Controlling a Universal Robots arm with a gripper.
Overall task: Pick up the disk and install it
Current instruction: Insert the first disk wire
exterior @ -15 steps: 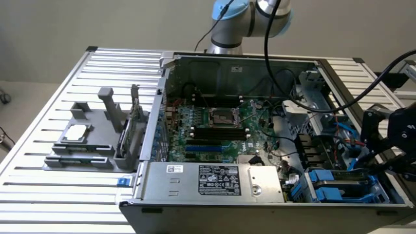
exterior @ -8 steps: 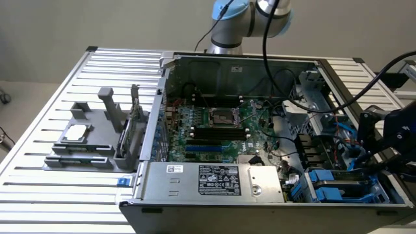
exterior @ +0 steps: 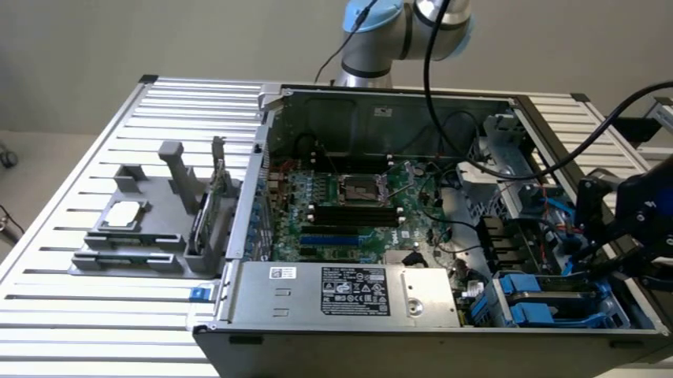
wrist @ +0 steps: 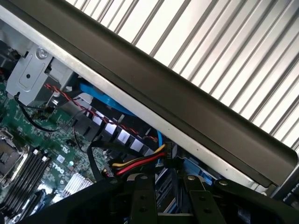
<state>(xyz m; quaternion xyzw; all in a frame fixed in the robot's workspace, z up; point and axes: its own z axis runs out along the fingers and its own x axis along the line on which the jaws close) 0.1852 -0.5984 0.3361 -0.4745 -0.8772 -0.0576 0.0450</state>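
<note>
My black gripper (exterior: 597, 256) hangs over the drive bays (exterior: 552, 303) at the exterior view's right end of the open computer case (exterior: 347, 307). In the wrist view its two fingers (wrist: 142, 198) stand a little apart, and a narrow grey-and-blue edge sits between them. The gripper (wrist: 168, 205) is not shut on that edge. The fingers point down toward the blue plastic carriers of the bays.
Red, yellow and black power wires (wrist: 138, 163) and a blue cable (wrist: 105, 100) run close to the fingers. The case's dark side wall (wrist: 187, 100) rises just beside them. The motherboard (exterior: 347, 205), the power-supply box (exterior: 347, 291) and a grey fixture (exterior: 142, 228) lie toward the exterior view's left.
</note>
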